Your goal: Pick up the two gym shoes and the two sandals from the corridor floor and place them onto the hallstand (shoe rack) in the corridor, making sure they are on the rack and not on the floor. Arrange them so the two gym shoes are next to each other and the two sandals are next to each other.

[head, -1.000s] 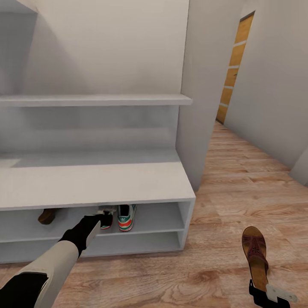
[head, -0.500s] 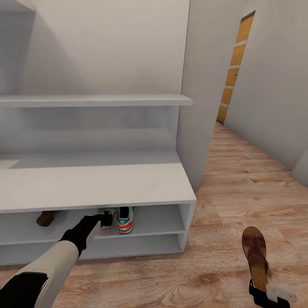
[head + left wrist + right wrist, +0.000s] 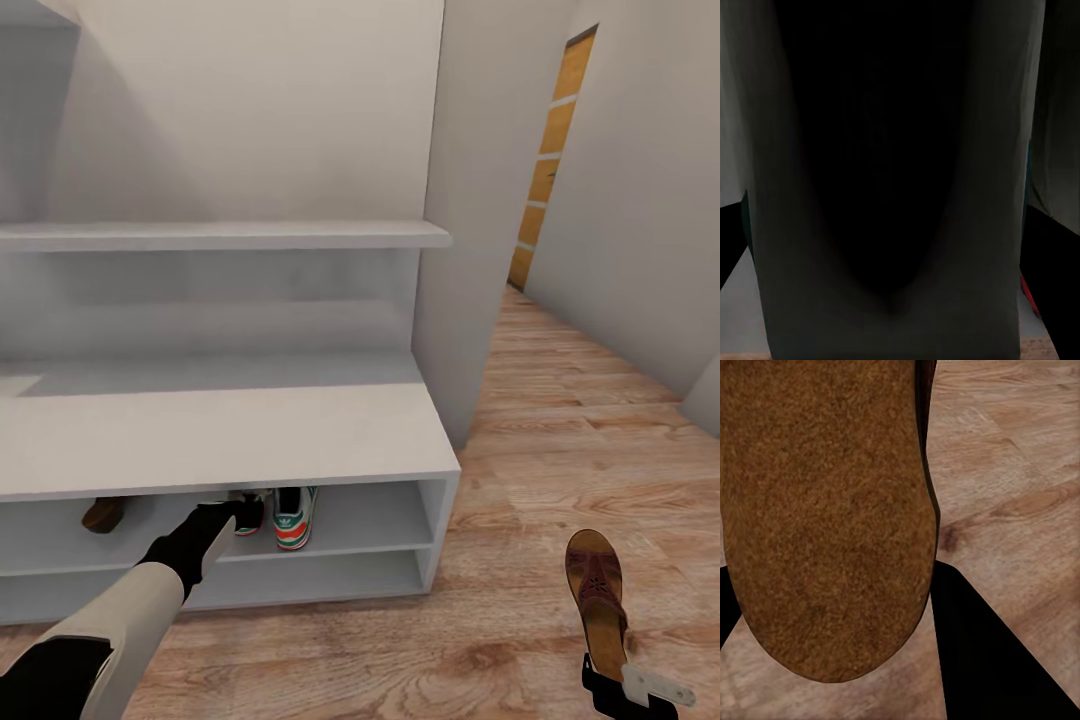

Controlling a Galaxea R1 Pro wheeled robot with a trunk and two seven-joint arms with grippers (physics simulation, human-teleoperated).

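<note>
The light-grey hallstand (image 3: 250,430) stands straight ahead. On its upper open lower shelf one gym shoe (image 3: 296,516) stands heel outward. Right beside it is the other gym shoe (image 3: 251,512), with my left gripper (image 3: 236,510) shut on it under the bench top. That shoe looms dark and very close in the left wrist view (image 3: 892,150). One brown sandal (image 3: 102,513) lies on the same shelf, far to the left. My right gripper (image 3: 628,686), at the lower right, is shut on the heel end of the other sandal (image 3: 596,588), held over the corridor floor (image 3: 520,450); its brown footbed (image 3: 825,510) shows close up.
A white wall pillar (image 3: 470,200) rises just right of the hallstand. Beyond it the corridor runs back to an orange panelled door (image 3: 547,160). The rack's lowest shelf (image 3: 320,575) is bare, and an upper shelf (image 3: 220,234) spans the back wall.
The whole view has shifted slightly, so the hallstand sits a little lower in the picture. Both grippers keep their holds and their places.
</note>
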